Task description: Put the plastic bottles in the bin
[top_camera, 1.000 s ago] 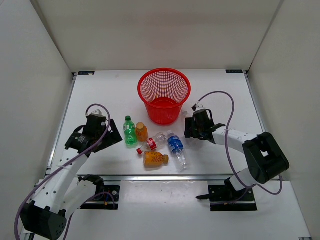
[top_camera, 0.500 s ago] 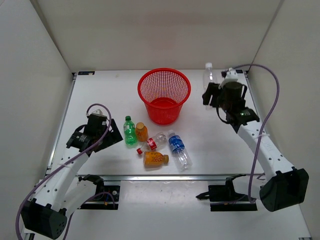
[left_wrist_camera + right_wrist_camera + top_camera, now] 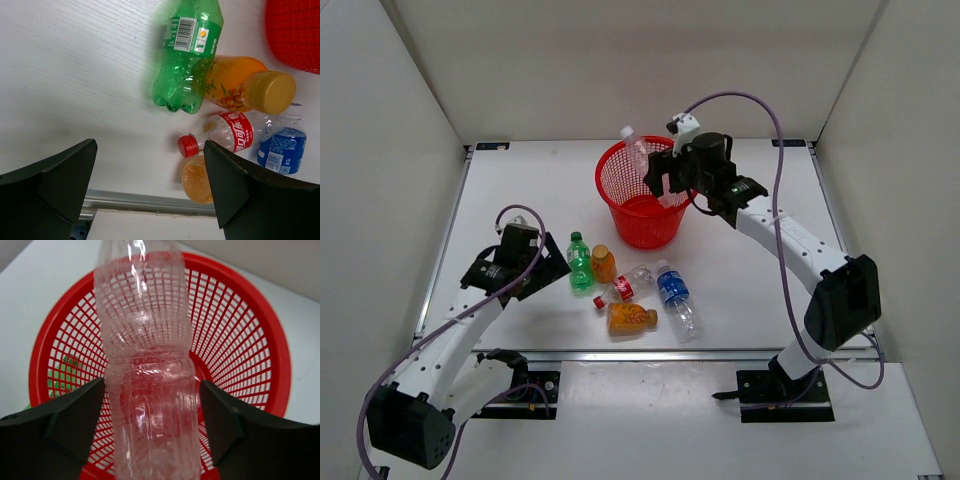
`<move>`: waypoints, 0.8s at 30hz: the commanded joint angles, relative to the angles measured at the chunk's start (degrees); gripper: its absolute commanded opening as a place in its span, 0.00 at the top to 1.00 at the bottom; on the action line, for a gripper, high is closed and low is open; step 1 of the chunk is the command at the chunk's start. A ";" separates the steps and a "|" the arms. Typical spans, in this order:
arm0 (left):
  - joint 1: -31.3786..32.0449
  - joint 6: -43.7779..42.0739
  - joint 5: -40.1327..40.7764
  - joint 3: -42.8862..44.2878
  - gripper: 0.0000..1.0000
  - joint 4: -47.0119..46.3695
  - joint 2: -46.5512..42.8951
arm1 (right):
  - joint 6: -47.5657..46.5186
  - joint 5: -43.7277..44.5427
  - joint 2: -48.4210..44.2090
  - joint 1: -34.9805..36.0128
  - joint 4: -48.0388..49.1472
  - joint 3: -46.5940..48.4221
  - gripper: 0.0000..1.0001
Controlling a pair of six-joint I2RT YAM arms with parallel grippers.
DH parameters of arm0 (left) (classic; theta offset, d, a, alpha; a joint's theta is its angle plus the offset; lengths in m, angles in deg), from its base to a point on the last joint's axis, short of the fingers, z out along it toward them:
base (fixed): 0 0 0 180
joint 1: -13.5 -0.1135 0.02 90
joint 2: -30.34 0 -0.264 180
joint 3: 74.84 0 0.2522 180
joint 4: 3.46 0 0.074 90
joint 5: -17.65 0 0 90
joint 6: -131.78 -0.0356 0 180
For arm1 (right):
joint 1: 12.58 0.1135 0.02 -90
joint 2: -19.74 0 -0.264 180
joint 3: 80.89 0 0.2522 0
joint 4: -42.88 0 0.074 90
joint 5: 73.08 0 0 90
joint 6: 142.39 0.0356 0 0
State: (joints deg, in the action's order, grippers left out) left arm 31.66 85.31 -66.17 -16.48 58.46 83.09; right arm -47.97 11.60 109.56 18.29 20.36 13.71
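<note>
A plain clear bottle, tilted cap-up, hangs directly above the open mouth of the red mesh bin, between the fingers of the right hand; whether they clamp it or stand just clear cannot be told.

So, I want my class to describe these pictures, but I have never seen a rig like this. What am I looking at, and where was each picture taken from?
These are two robot arms bolted at the near edge of a white table, each ending in a two-finger gripper. The wide picture comes from a fixed camera above and behind them. The other two come from cameras on the wrists. On the table are a red mesh bin and five small bottles: a green bottle, an orange bottle beside it, a second orange bottle, a red-label bottle and a blue-label bottle. The left gripper hangs open near them, holding nothing. The right gripper is above the bin with a plain clear bottle between its fingers. How firmly they grip it I cannot tell.
</note>
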 commanded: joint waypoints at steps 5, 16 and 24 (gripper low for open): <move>0.39 2.44 1.12 0.05 0.01 -6.76 4.89 | -2.84 1.01 -2.36 0.50 0.50 6.61 0.01; 0.22 0.86 0.60 3.56 0.01 -21.79 22.73 | 5.50 3.48 -22.48 -12.92 -9.95 -12.96 0.01; 0.31 1.47 0.42 1.99 0.02 -32.07 30.47 | 9.37 0.05 -34.70 -25.15 -16.99 -24.67 0.00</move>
State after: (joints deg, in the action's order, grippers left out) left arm 32.01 86.99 -65.58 -14.97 32.15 112.44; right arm -41.15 13.85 78.05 -4.64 6.61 -9.18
